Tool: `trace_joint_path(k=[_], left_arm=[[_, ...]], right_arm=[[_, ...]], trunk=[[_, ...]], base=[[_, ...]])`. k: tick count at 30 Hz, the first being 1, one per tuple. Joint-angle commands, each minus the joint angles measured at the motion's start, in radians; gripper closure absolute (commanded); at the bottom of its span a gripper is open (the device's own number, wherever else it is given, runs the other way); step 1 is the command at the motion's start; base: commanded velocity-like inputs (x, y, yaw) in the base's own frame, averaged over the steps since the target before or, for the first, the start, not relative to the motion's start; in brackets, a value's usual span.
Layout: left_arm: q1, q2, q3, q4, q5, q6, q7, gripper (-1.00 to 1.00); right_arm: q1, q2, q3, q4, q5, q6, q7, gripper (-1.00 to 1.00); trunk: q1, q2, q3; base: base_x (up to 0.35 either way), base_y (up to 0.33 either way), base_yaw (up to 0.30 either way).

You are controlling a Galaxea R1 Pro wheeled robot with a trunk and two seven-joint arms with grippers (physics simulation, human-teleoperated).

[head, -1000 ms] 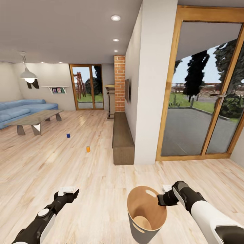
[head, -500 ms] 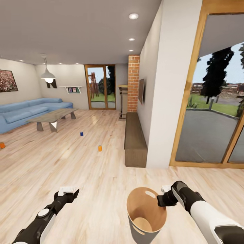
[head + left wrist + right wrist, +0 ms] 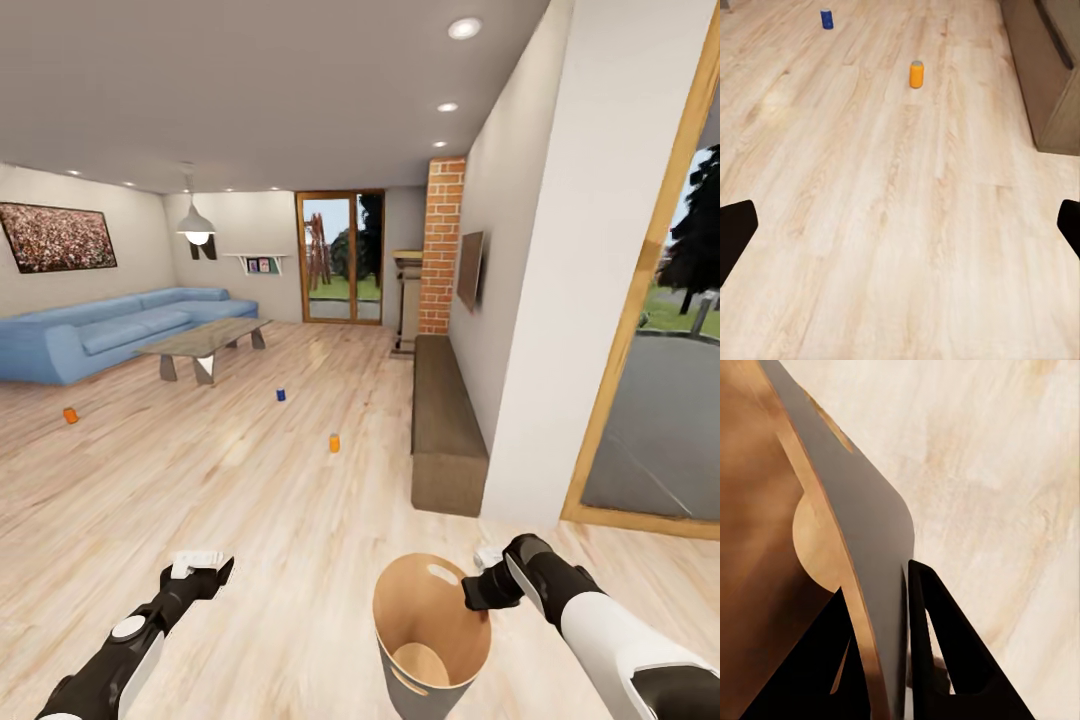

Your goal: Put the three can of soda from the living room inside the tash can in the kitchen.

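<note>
Head view: the right gripper (image 3: 478, 588) clamps the rim of the tash can (image 3: 425, 655), which hangs just beside it, mouth up. The left gripper (image 3: 200, 567) holds nothing. Well ahead of it on the wooden floor (image 3: 250, 500) stand an orange can (image 3: 334, 442), a blue can (image 3: 281, 395) and a second orange can (image 3: 70, 415) nearer the sofa (image 3: 120, 330).

Left wrist view: fingertips (image 3: 735, 232) spread wide; both near cans lie far ahead.

Right wrist view: fingers (image 3: 945, 645) pinch the bin wall.
</note>
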Motion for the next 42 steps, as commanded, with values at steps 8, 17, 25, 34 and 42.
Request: trace_joint_path(k=[8,17,25,34,42], left_arm=[[0.0,0.0,0.0,0.0,0.0,-0.001,0.0,-1.0],[0.0,0.0,-0.001,0.0,0.0,0.0,0.0,-1.0],[0.0,0.0,-0.001,0.0,0.0,0.0,0.0,-1.0],[0.0,0.0,-0.002,0.0,0.0,0.001,0.0,-1.0],[0.0,-0.001,-0.002,0.0,0.0,0.0,0.0,-1.0]], right_arm=[[0.0,0.001,-0.004,0.0,-0.021,0.005,0.007,1.0],[0.0,0.002,-0.004,0.0,-0.021,0.005,0.007,1.0],[0.0,0.002,-0.004,0.0,-0.022,0.005,0.006,1.0],[0.0,0.006,-0.004,0.001,-0.023,0.005,0.004,1.0],[0.0,0.011,-0.004,0.001,-0.023,0.005,0.003,1.0]], trunk=[[0.0,0.0,0.0],[0.0,0.0,0.0],[0.0,0.0,0.0],[0.0,0.0,0.0],[0.0,0.0,0.0]], base=[[0.291,0.145,0.243],[0.292,0.149,0.241],[0.292,0.15,0.224],[0.292,0.15,0.178],[0.309,0.073,0.169]])
